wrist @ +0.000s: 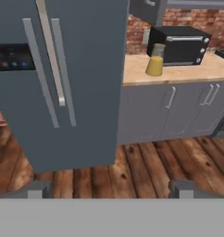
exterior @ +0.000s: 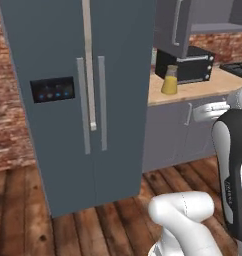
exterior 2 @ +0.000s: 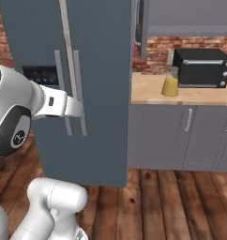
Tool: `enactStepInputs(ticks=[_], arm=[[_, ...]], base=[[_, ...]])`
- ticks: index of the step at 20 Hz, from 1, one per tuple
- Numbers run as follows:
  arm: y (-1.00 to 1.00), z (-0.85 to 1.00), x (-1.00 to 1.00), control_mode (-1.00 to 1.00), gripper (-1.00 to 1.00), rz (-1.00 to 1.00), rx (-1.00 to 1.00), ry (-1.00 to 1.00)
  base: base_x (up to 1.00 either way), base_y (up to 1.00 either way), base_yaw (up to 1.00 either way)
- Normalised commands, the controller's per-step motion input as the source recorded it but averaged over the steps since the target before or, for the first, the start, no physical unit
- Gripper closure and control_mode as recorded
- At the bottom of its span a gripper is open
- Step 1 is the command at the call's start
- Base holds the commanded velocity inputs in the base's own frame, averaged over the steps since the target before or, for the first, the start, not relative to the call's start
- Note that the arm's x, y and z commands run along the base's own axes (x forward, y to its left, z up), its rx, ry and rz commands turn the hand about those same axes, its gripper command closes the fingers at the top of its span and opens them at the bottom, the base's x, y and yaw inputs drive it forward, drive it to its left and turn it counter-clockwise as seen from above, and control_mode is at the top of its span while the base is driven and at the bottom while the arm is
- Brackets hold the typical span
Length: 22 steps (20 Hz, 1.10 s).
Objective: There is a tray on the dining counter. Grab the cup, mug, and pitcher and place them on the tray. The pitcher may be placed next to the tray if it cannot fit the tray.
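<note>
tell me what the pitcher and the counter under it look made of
Pitcher: clear glass, judging by the see-through neck above the orange-yellow juice. Counter: light wood or laminate with a matte finish, over grey cabinets.

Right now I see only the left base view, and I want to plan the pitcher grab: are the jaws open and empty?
Observer: Yes. In the hand view the fingertips stand wide apart with nothing between them.
Operator: Is the pitcher lined up with the hand?
Observer: Not quite. In the hand view the pitcher sits up and right of centre, well beyond the jaws, on the counter in front of the black oven.
</note>
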Motion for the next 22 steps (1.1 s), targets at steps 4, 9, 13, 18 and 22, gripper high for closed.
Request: enactStepInputs(ticks=[4, 9, 13, 18, 22], arm=[[0.0, 0.0, 0.0, 1.0, -1.0, 0.0, 0.0, 0.0], [0.0, 0.0, 0.0, 1.0, -1.0, 0.0, 0.0, 0.0], [0.0, 0.0, 0.0, 1.0, -1.0, 0.0, 0.0, 0.0], [0.0, 0.0, 0.0, 1.0, -1.0, 0.0, 0.0, 0.0], [0.0, 0.0, 0.0, 1.0, -1.0, 0.0, 0.0, 0.0]], base=[[0.23, -1.0, 0.1], [0.28, -1.0, 0.1], [0.34, -1.0, 0.09], [0.56, -0.99, 0.1], [0.66, -0.83, 0.08]])
